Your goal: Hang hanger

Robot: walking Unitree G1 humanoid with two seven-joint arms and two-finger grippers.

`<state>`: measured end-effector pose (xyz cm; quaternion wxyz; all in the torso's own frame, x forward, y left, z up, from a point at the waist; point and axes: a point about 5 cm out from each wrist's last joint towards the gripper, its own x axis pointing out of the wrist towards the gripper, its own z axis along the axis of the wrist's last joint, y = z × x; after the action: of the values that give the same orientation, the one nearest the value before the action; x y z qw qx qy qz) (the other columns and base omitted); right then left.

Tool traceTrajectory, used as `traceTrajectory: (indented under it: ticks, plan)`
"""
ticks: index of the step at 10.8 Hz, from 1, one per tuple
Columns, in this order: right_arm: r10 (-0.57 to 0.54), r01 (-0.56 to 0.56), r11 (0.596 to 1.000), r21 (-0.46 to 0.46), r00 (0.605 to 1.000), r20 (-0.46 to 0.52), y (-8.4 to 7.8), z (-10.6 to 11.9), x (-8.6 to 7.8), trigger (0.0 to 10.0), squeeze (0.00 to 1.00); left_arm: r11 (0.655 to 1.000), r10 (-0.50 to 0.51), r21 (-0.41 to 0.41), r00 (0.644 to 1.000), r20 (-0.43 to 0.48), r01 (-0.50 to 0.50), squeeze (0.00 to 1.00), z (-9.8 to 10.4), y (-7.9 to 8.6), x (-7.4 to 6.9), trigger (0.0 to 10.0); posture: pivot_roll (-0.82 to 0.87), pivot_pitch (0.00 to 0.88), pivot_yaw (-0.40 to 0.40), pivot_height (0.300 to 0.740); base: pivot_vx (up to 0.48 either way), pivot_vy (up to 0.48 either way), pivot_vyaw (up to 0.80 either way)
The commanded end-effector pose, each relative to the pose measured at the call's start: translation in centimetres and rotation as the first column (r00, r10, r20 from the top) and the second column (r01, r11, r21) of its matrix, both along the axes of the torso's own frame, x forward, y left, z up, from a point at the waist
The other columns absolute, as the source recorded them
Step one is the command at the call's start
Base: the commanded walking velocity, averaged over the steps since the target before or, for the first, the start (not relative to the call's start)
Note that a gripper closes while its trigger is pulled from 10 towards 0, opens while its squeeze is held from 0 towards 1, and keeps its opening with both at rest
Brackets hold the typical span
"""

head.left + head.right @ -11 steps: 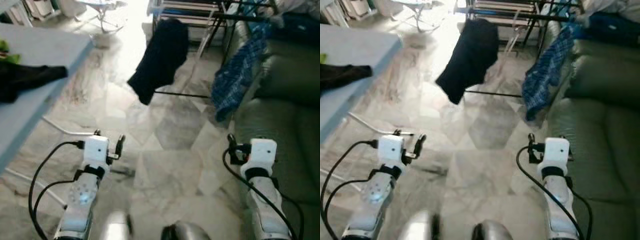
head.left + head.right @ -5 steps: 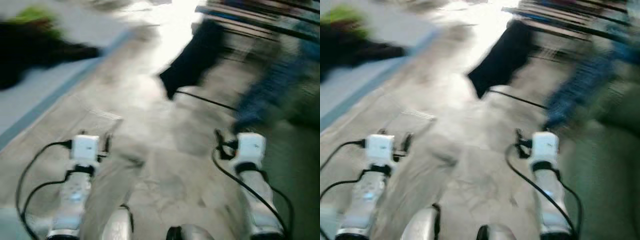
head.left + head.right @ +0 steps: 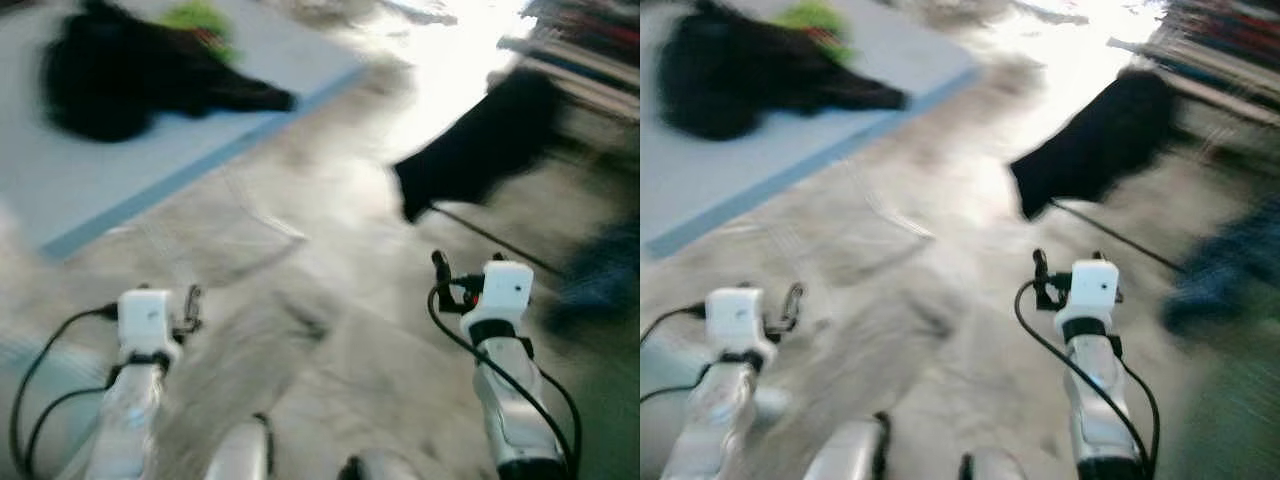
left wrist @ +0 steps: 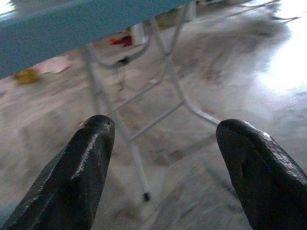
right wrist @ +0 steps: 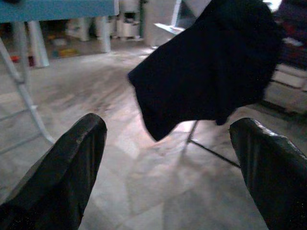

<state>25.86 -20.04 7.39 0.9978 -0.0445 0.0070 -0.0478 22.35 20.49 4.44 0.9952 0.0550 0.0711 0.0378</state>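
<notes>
Table (image 3: 150,170) ahead of left gripper (image 4: 163,158).

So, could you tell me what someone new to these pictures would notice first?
Probably the dark garment hanging ahead on the robot's right, above the pale stone floor. Next, the heap of black clothing with a green patch on the light blue table, ahead on the left. Both arms reach forward low over the floor, the left claw and right claw open and empty.

Head views smeared by motion; blue heap (image 3: 600,280) at right unreadable, dark bundle (image 3: 120,80) on table recognisable as clothing, hanger indiscernible.
</notes>
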Motion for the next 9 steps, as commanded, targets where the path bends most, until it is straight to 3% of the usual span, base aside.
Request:
traceTrajectory:
  ticks: [1, 4, 6, 9]
  plan:
    - [-0.024, 0.024, 1.000, 0.001, 1.000, -0.016, -0.3, -0.6, -0.5, 10.0, 0.00, 1.000, -0.020, 0.018, 1.000, 0.007, 0.020, 0.00, -0.1, -0.5, -0.2, 10.0, 0.05, 0.102, -0.037, 0.740, 0.000, 0.000, 0.80]
    - [-0.022, 0.022, 1.000, 0.005, 0.999, -0.027, 0.0, -1.3, -0.7, 10.0, 0.00, 0.997, 0.053, 0.061, 0.998, 0.030, -0.055, 0.00, 0.1, -1.0, -0.6, 10.0, 0.06, 0.131, -0.017, 0.740, 0.000, 0.000, 0.80]
    - [-0.050, 0.050, 0.998, 0.031, 0.999, -0.003, -0.7, -0.7, -0.3, 10.0, 0.00, 0.995, 0.046, 0.088, 0.998, 0.041, -0.050, 0.00, 0.5, -0.8, -0.7, 10.0, 0.06, 0.146, -0.020, 0.740, 0.000, 0.000, 0.80]
    - [-0.024, 0.024, 0.998, 0.063, 1.000, -0.008, -0.4, -0.9, -0.6, 10.0, 0.00, 0.991, 0.001, 0.135, 0.996, 0.095, -0.014, 0.00, 1.5, -1.4, -0.5, 10.0, 0.06, 0.161, -0.026, 0.740, 0.000, 0.000, 0.80]
